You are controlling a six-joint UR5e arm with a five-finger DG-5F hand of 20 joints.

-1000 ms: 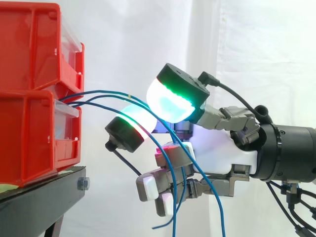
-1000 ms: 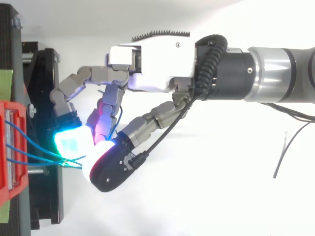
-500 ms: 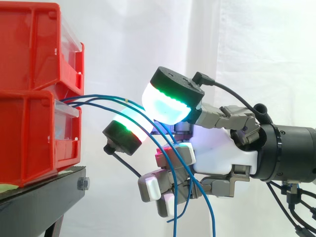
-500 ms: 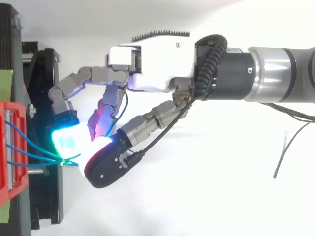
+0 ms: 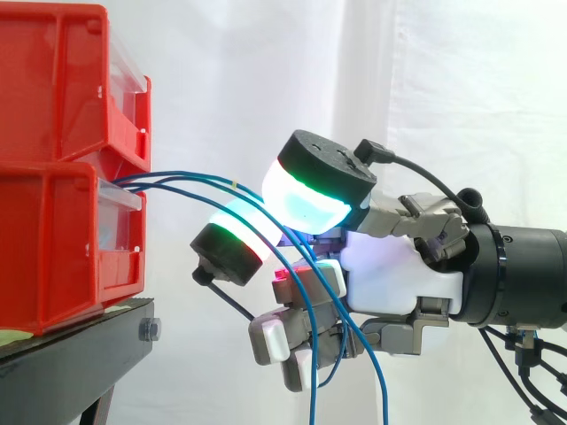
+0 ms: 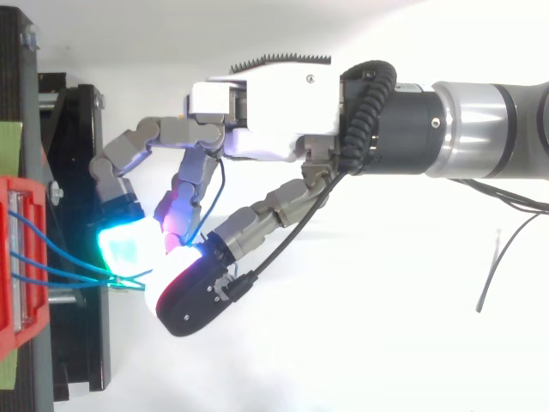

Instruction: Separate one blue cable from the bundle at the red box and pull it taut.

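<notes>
The hand [image 5: 390,274] sits close to the red bins [image 5: 62,221], its fingers curled so that two glowing pads [image 5: 306,199] close from above and below on the blue cables [image 5: 182,168] where they arc out of the bins' front. More than one strand seems to run between the pads, so I can't tell whether one is singled out. The cables bow between bins and hand and hang loose below the palm, so I'd judge nothing is taut yet.
</notes>
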